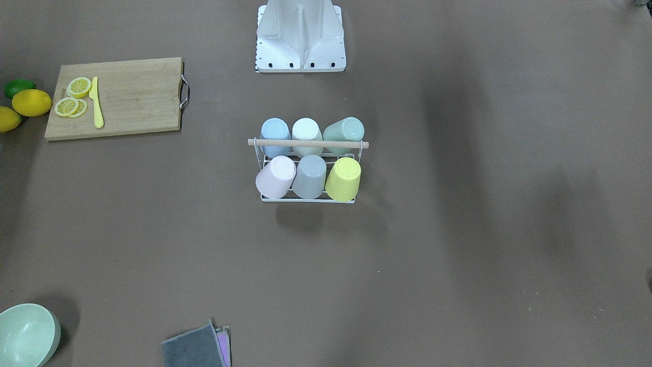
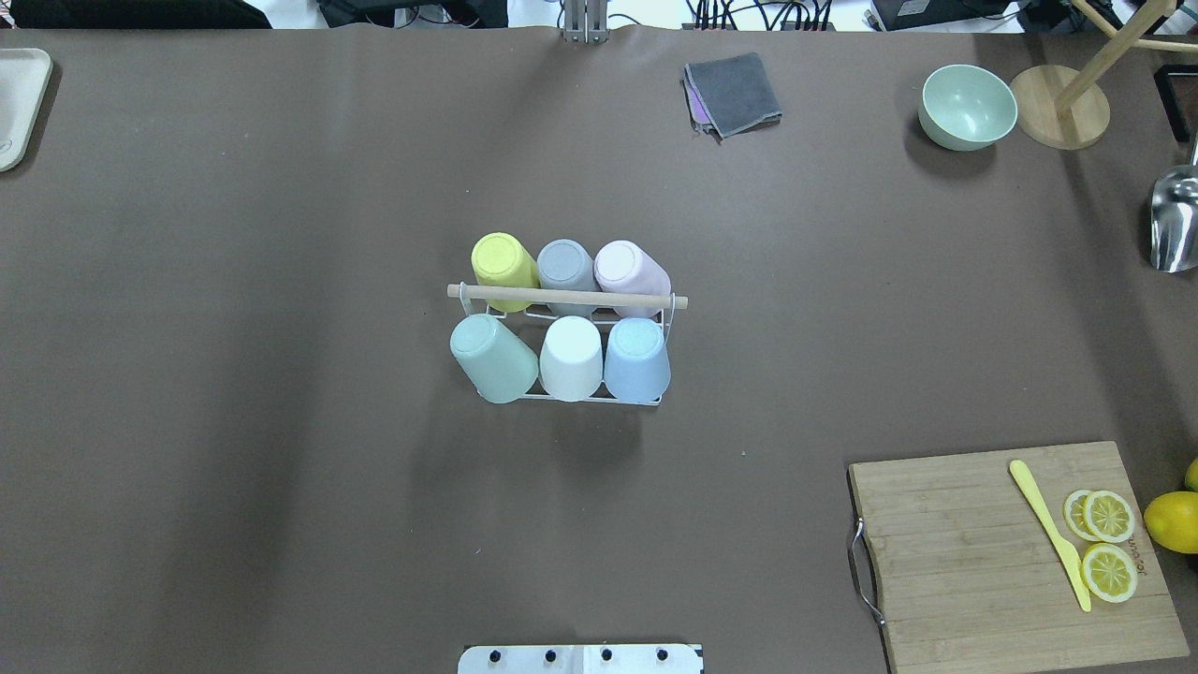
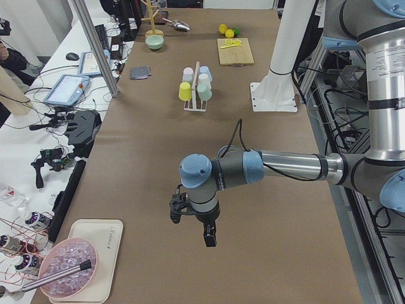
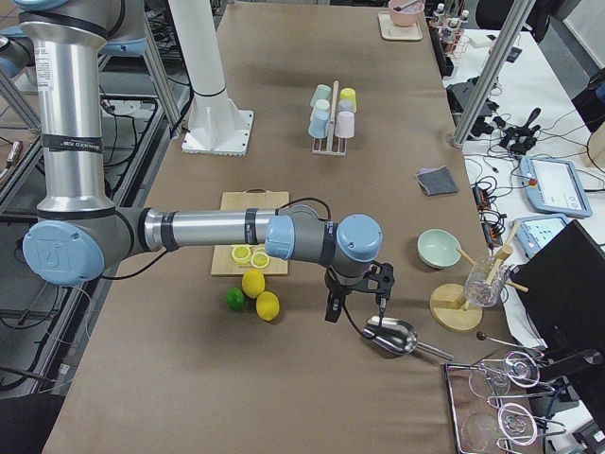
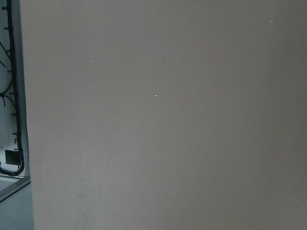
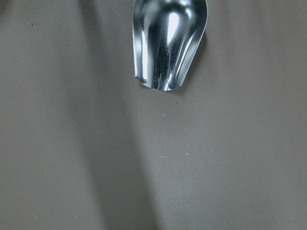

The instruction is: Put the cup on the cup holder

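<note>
The cup holder (image 2: 571, 299) is a white wire rack with a wooden rod across its top and stands at the table's middle; it also shows in the front view (image 1: 305, 143). Several upside-down cups sit on its pegs: yellow (image 2: 504, 266), grey (image 2: 565, 265), pink (image 2: 629, 272), green (image 2: 491, 357), white (image 2: 571, 358) and blue (image 2: 637, 359). My left gripper (image 3: 193, 225) hangs over bare table far to the rack's left. My right gripper (image 4: 357, 307) hangs far to its right, beside a metal scoop (image 6: 169, 43). Both show only in side views, so I cannot tell whether they are open or shut.
A wooden cutting board (image 2: 973, 562) with lemon slices (image 2: 1108, 516) and a yellow knife (image 2: 1052, 534) lies at the near right, with lemons (image 2: 1172, 520) beside it. A green bowl (image 2: 968, 106), a grey cloth (image 2: 735, 92) and a wooden stand (image 2: 1060, 117) are at the far right. A tray (image 2: 19, 103) is at the far left.
</note>
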Tool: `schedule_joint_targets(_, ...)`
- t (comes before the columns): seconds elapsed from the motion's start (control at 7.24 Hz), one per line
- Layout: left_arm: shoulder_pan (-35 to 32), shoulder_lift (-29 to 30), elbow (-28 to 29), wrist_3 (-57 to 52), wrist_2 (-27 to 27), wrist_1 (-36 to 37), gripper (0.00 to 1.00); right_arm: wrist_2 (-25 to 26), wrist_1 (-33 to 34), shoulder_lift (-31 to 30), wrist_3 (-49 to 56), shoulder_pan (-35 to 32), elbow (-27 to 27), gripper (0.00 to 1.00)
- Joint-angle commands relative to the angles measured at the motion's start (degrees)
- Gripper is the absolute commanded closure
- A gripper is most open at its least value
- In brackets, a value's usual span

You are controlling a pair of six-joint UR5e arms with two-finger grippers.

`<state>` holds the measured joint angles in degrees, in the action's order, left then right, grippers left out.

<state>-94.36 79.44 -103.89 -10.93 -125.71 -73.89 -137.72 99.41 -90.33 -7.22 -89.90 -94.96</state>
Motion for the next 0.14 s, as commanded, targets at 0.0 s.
schedule_joint_targets(0.0, 0.05, 0.36, 5.59, -0.59, -2.17, -7.98, 0.02, -0.18, 0.00, -0.02, 0.01, -0.01, -0.14, 0.00)
